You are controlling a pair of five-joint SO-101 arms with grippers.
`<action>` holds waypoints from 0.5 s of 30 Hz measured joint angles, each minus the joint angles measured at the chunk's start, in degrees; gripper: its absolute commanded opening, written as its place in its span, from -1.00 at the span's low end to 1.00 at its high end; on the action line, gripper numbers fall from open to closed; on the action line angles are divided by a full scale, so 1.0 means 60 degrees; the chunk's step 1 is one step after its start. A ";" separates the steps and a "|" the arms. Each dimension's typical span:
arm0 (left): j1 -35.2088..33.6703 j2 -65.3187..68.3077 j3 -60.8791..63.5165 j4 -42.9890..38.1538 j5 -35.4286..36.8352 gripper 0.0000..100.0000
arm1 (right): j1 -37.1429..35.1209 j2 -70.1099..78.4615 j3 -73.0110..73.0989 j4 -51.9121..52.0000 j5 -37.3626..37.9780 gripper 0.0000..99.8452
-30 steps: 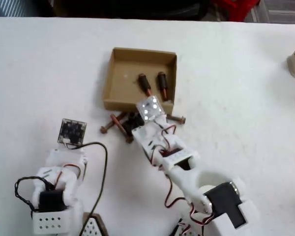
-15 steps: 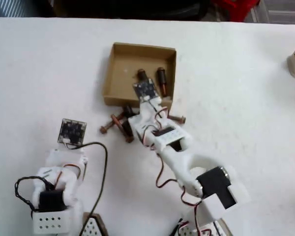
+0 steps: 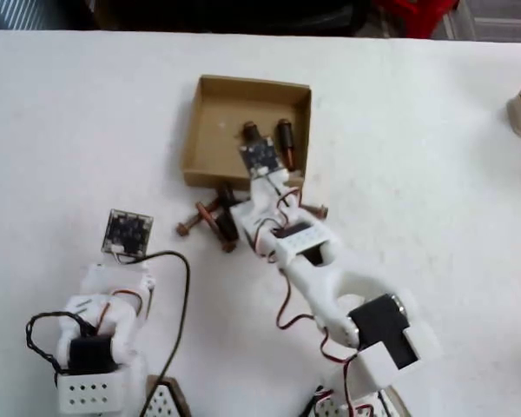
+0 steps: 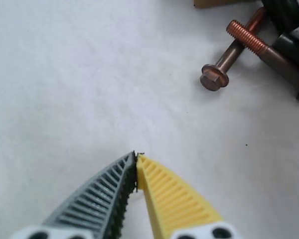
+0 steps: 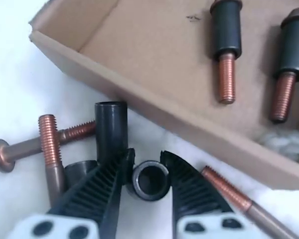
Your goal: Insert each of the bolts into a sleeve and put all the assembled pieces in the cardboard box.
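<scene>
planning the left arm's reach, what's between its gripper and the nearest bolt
Bare white table, seen in the left wrist view: nothing lies between the left gripper and the nearest bolt.

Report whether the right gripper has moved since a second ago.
Yes. The right gripper advanced toward the cardboard box; in the high view its wrist now reaches farther over the box's near wall.
</scene>
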 measured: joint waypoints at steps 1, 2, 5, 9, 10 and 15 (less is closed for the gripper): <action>0.0000 0.0000 0.0000 0.0000 0.0000 -0.95 | 0.0000 -0.0117 -0.0044 0.0322 0.0000 -0.97; 0.0000 0.0000 0.0000 0.0000 0.0000 -0.95 | 0.0000 -0.0293 -0.0059 0.0733 0.0000 -0.97; 0.0000 0.0000 0.0000 0.0000 0.0000 -0.95 | 0.0000 -0.1099 -0.0059 0.2315 0.0278 -0.97; 0.0000 0.0000 0.0000 0.0000 0.0000 -0.95 | 0.0073 -0.2696 -0.0059 0.4835 0.1670 -0.96; 0.0000 0.0000 0.0000 0.0000 0.0000 -0.95 | 0.0147 -0.3136 -0.0059 0.5451 0.1963 -0.96; 0.0000 0.0000 0.0000 0.0000 0.0000 -0.95 | 0.0689 -0.4674 -0.0059 0.7956 0.2344 -0.96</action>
